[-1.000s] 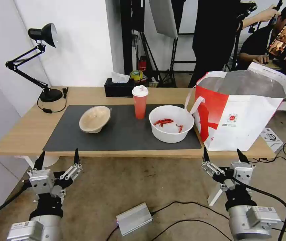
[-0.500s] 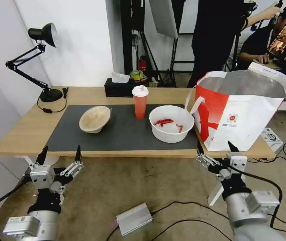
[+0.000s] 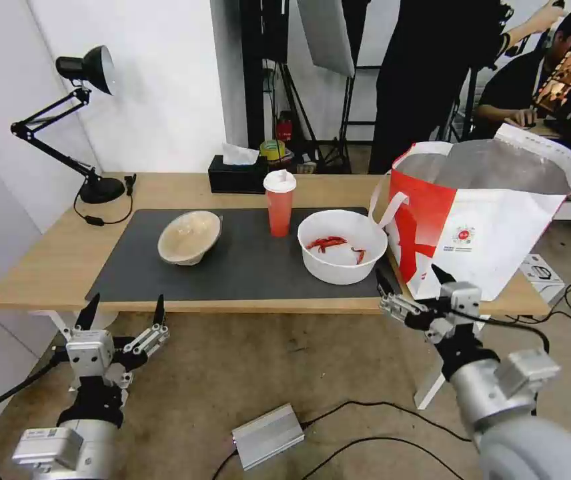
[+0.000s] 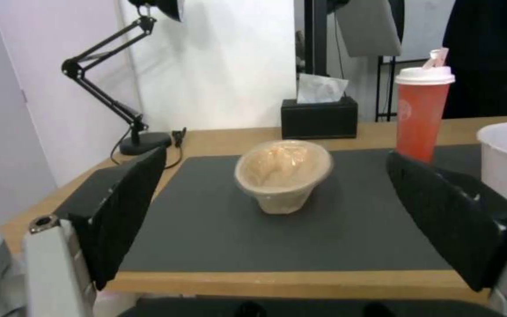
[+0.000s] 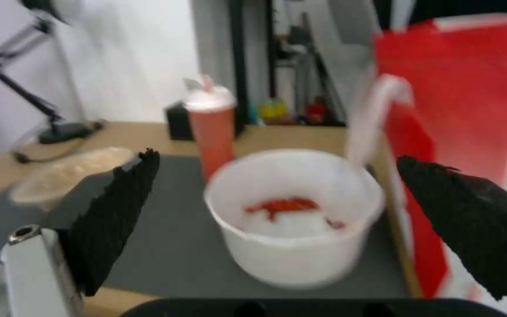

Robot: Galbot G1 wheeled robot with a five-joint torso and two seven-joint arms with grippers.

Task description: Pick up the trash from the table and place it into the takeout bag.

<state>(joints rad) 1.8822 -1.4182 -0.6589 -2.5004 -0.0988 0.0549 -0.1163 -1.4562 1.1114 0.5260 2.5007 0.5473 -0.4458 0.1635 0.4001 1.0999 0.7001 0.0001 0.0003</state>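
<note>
On the table [image 3: 65,253], a dark mat [image 3: 245,267] is laid, and all places below are given relative to it. Off its right end, touching the table edge, the takeout bag [image 3: 499,220] is stood open, foil lining showing; a soft, tall wall is judged, so anything should be dropped in from above, not pushed against its side. A small round red logo [image 3: 463,235] with tiny lettering beneath is printed on its white face; the writing cannot be read.

On the mat's right part, just beside the bag, the white bowl [image 3: 343,245] is set with red scraps inside. It is judged light and thin-walled, easily squashed, best pinched at the rim. Behind the mat's middle the red cup [image 3: 279,203] is stood upright; a faint mark is seen on it, unreadable. It may hold liquid, so a mid-body grip is advised. On the mat's left part the beige bowl [image 3: 189,237] is tilted; soft paper is judged.

Below the mat's right front corner the right gripper [image 3: 411,288] is held with fingers spread, facing the white bowl. Below the left front corner the left gripper [image 3: 124,311] is held, likewise spread.
</note>
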